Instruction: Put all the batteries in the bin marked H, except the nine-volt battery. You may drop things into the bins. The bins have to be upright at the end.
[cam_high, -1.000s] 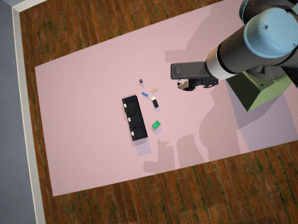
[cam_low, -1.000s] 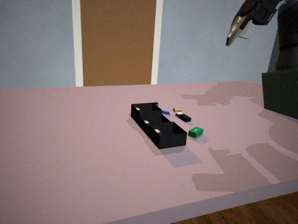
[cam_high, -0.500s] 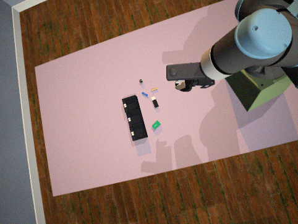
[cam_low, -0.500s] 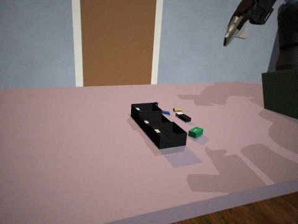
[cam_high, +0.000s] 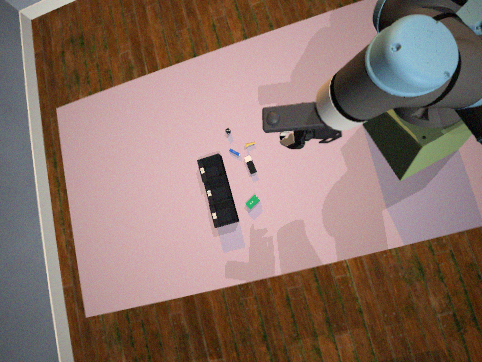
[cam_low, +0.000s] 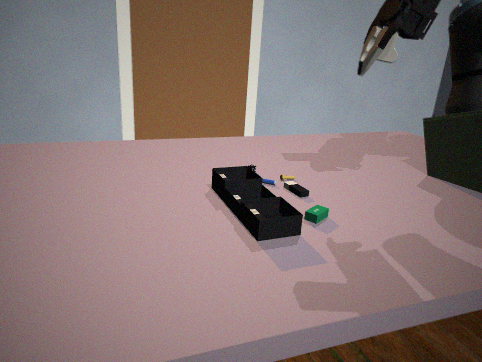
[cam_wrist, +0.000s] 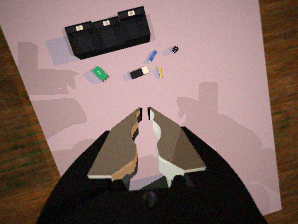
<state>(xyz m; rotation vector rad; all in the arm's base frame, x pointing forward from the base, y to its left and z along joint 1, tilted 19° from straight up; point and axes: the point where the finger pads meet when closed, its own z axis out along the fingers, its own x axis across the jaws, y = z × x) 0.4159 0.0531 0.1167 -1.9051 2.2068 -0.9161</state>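
A matte pink table top (cam_high: 125, 200) sits over a dark wooden plank floor, with a blue-grey wall and a brown, white-framed panel behind it in the exterior view. Toward the left of the small cluster at the table's middle stands a row of three black, open-topped bins (cam_high: 217, 190), boxy and joined end to end, each with a tiny pale label on its rim; the letters are too small to read, so which one is H cannot be told. Just right of the bins lie a small dark round item (cam_high: 228, 131), a slim blue battery (cam_high: 233, 152), a short yellow battery (cam_high: 250, 145), and a black block with a pale end (cam_high: 250, 165), all loose on the table and apart from one another. Nearer the row's other end lies a flat green rectangular piece (cam_high: 252, 202). Farthest right, the gripper (cam_high: 287, 140) hangs high above the table, well apart from everything; its two wedge-shaped jaws are nearly closed with only a thin slit between them and nothing gripped. The arm's bulk hides part of the olive base.
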